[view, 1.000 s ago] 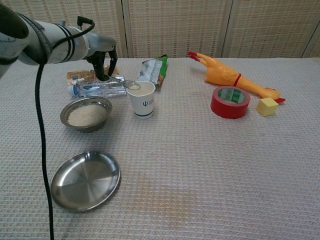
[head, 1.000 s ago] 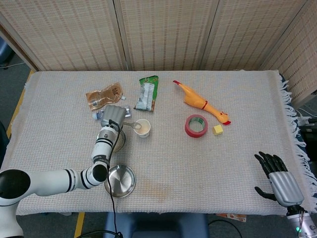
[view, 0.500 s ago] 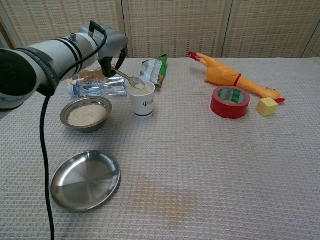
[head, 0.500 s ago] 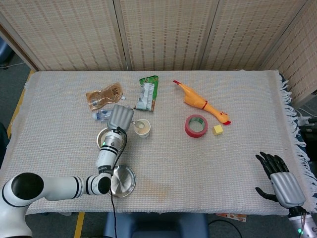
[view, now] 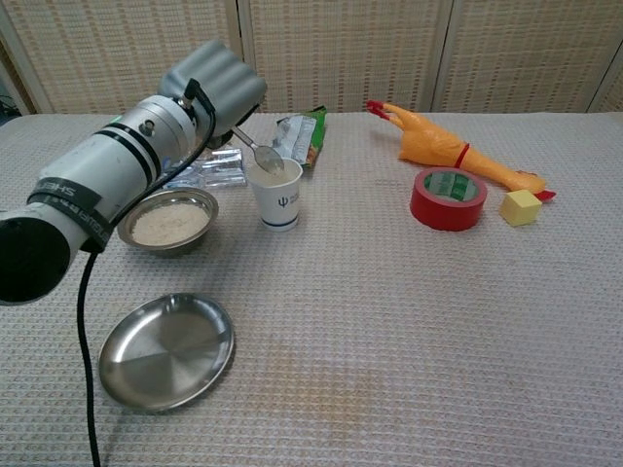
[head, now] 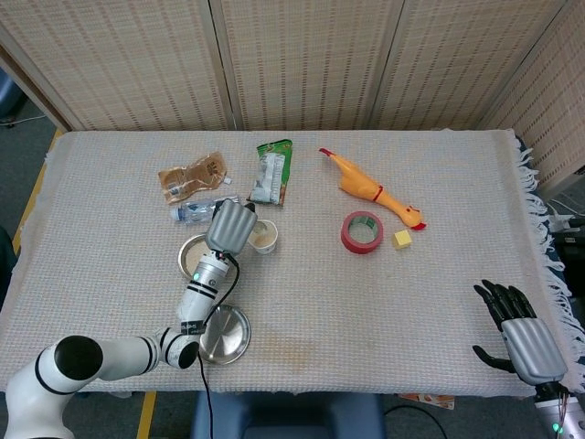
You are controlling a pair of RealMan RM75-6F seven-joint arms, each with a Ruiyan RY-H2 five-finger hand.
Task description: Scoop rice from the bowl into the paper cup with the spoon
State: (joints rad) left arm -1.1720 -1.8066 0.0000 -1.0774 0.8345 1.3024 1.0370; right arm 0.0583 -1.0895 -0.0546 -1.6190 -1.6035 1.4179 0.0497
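At the left of the table, an empty steel plate lies near the front edge, and behind it stands the bowl with the rice inside. Behind the bowl a plastic bottle lies on its side.

The left hand is raised above the bowl and holds the spoon by its handle. Its fingers are hidden behind the back of the hand in both views, so I cannot tell exactly how they close on the handle, but the spoon is clearly carried by this hand. The spoon head sits over the mouth of the paper cup, just beside the bowl on its right. Whether rice is on the spoon is too small to see.

In my judgement this is the pouring step. The risk is that the spoon tips too near the rim and grains fall on the table, or that the spoon pushes the light cup and knocks it over.

Further right lie a green snack packet, a red tape roll, a rubber chicken and a yellow cube. The right hand is held raised at the far right, well apart, fingers apart and holding nothing.
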